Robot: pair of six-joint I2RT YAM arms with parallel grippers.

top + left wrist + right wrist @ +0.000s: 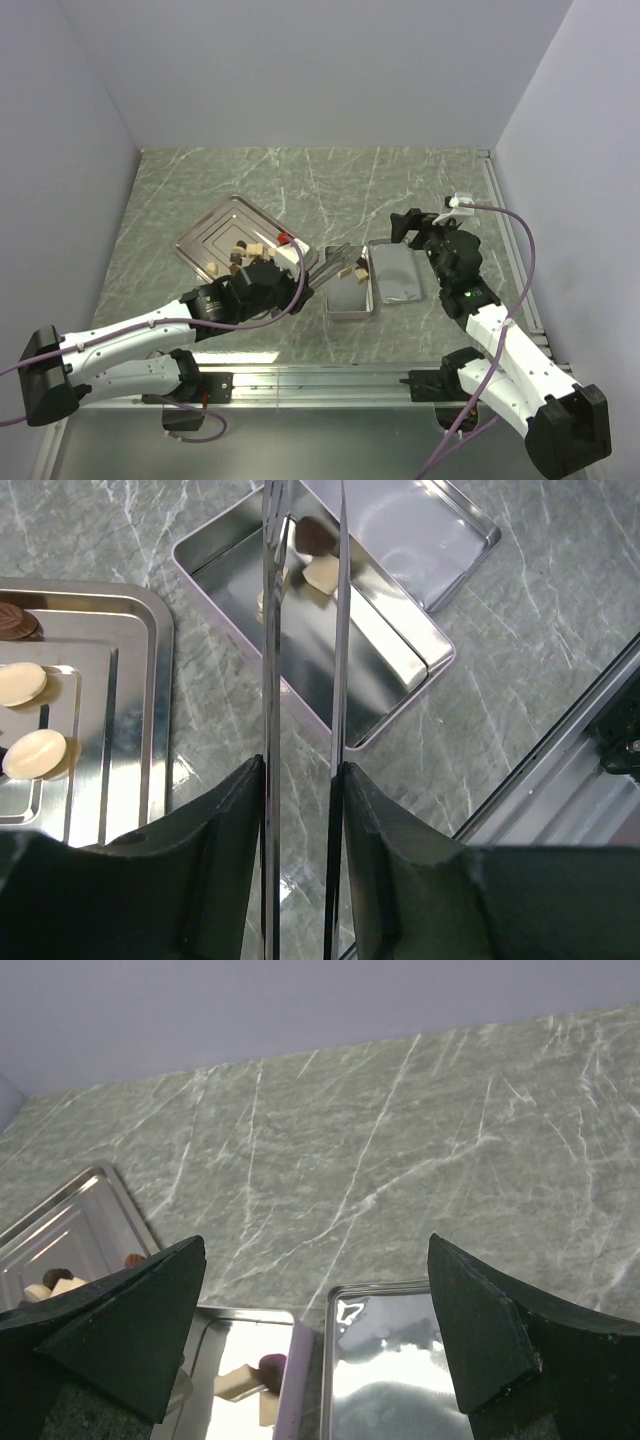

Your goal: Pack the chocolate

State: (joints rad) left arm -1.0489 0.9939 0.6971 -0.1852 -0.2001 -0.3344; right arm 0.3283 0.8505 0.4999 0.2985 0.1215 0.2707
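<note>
**On the grey marbled bench (pixel 300 180), chocolate sits partly in the tray, partly in the tin**

Across the bench's near edge, the left arm (pixel 130 335) reaches in towards the middle and the right arm (pixel 500 340) bends up on the right. A ridged steel tray (pixel 205 232) lies left of centre. An open silver tin (pixel 350 305) lies to its right, close to it, with the lid (pixel 397 272) flat just beside the tin on its far right.

The left hand (pixel 303 680) carries two long thin blades (pixel 268 660) that reach out over the tin. They stand a narrow gap apart, and nothing shows between them along the stretch in view; their tips run past the edge of the wrist view. The right hand (pixel 318 1250) hovers above the lid's far end, its fingers spread wide and holding nothing.

The chocolate (pixel 248 250) is in two lots. A cluster of cream and dark lumps sits around the tray's middle and near left side. A few more, cream and dark, lie at the far end of the tin, whose remaining floor is bare.
</note>
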